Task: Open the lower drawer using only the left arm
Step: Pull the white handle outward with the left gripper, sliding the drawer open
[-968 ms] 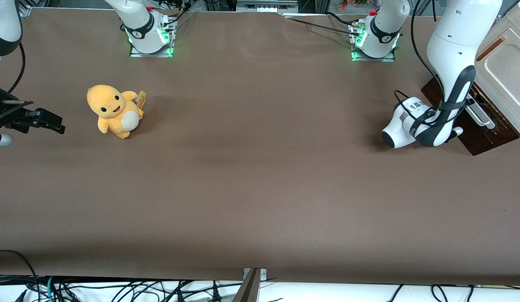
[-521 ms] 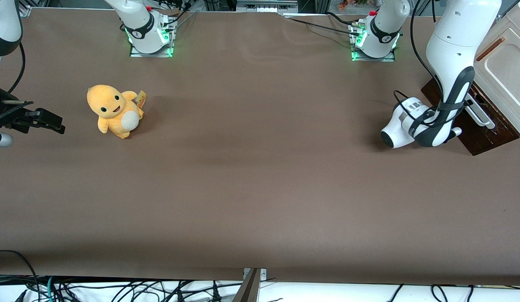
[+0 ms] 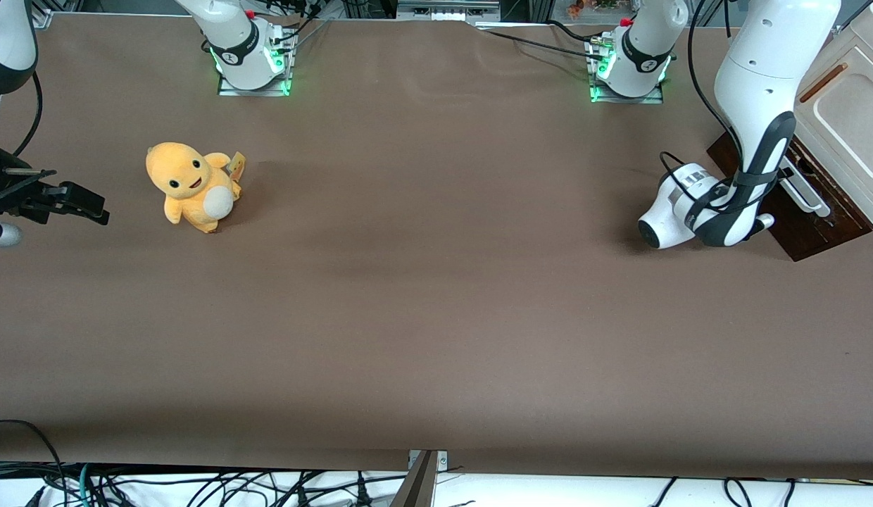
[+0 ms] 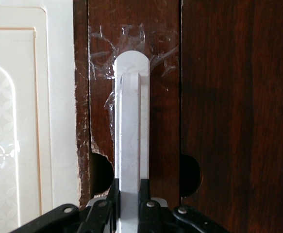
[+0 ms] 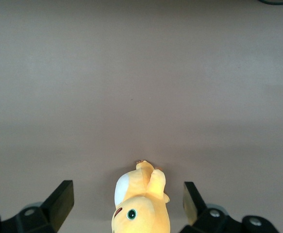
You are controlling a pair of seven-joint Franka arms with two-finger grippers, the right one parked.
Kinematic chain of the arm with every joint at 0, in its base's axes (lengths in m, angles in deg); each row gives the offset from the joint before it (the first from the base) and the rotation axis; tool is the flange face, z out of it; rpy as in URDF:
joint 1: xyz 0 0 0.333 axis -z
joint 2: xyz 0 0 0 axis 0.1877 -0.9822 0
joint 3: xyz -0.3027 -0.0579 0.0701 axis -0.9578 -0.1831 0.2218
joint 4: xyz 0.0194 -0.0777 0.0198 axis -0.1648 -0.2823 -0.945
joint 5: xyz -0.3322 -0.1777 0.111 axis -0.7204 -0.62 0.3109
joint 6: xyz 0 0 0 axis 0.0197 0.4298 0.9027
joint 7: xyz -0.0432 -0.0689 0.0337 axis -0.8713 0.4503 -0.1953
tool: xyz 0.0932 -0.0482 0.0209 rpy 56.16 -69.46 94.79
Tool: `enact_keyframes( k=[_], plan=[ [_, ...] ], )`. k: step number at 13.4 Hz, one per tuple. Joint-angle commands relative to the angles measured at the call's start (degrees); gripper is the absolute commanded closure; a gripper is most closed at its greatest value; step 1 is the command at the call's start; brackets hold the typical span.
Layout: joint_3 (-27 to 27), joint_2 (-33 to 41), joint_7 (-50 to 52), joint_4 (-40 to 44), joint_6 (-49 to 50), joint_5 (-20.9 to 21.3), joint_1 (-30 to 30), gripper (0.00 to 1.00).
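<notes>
Gripper (image 4: 130,206) at the cabinet (image 3: 848,105), pinching the white handle (image 4: 130,131) of the lower drawer (image 4: 131,58), low on the cabinet at the working arm's end of the table. Risk from here: fingers sliding off the smooth bar if pulled at an angle, or drawer jamming, dragging the cabinet along.
</notes>
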Motion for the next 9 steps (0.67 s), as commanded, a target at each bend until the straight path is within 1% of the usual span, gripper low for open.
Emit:
enact_keyframes(
  k=[1,2,6,8,9],
  plan=[
    [-0.26,-0.13,0.79,0.81,0.57,0.4,1.74,0.92],
    [-0.26,-0.13,0.78,0.9,0.57,-0.21,2.0,0.92],
    [-0.26,-0.13,0.0,2.13,0.75,-0.31,3.06,0.94],
    [-0.26,-1.27,-0.09,3.71,1.88,-0.48,3.85,0.94],
    [-0.26,-2.06,-0.18,4.59,2.41,-1.27,4.55,0.94]
  ],
)
